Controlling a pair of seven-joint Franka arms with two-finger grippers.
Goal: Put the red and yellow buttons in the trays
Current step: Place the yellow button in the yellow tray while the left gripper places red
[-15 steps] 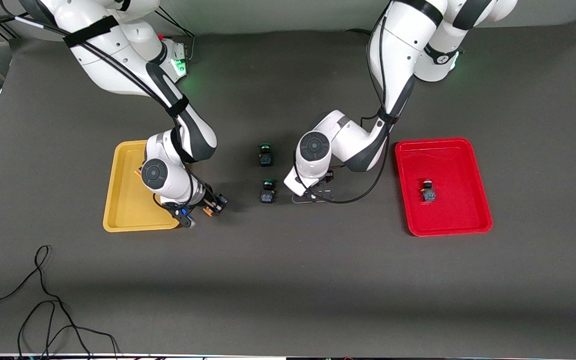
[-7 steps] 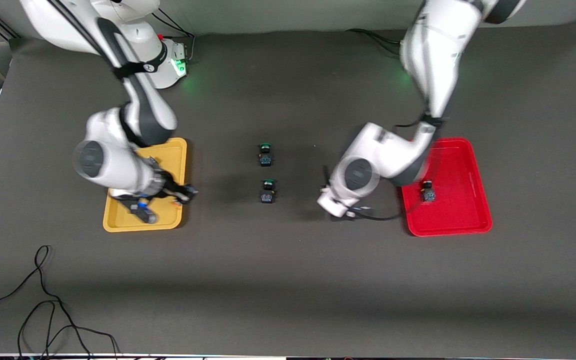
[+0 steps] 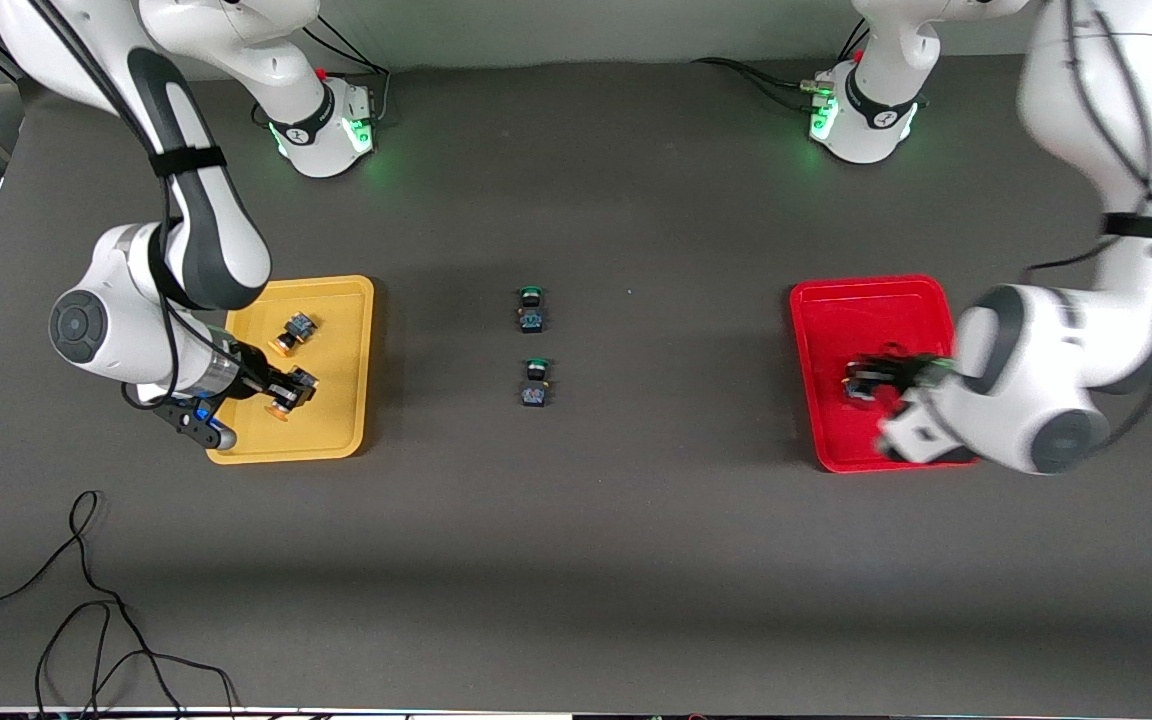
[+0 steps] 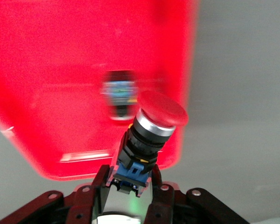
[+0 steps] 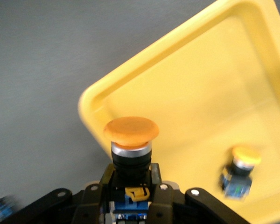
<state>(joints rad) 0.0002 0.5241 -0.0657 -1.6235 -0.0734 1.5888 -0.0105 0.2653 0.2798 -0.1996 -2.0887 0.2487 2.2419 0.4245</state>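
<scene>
— Where's the right gripper (image 3: 281,392)?

— Over the tray at the right arm's end (image 3: 336,445) of the table (image 3: 576,560), above the corner nearer the front camera. The right gripper's button (image 5: 130,140) sits clamped between its fingers.

— Anything beneath?

— One loose button (image 3: 294,333) lies in that tray, just beside the gripper.

— And the left gripper (image 3: 871,380)?

— Over the tray at the left arm's end (image 3: 836,300), with the left gripper's button (image 4: 151,135) pinched in it. A resting button (image 4: 120,93) lies in that tray, close below it.

— Between the two grippers?

— Two switches on the table, well apart from both: the farther switch (image 3: 532,310) and the nearer switch (image 3: 536,383).
</scene>
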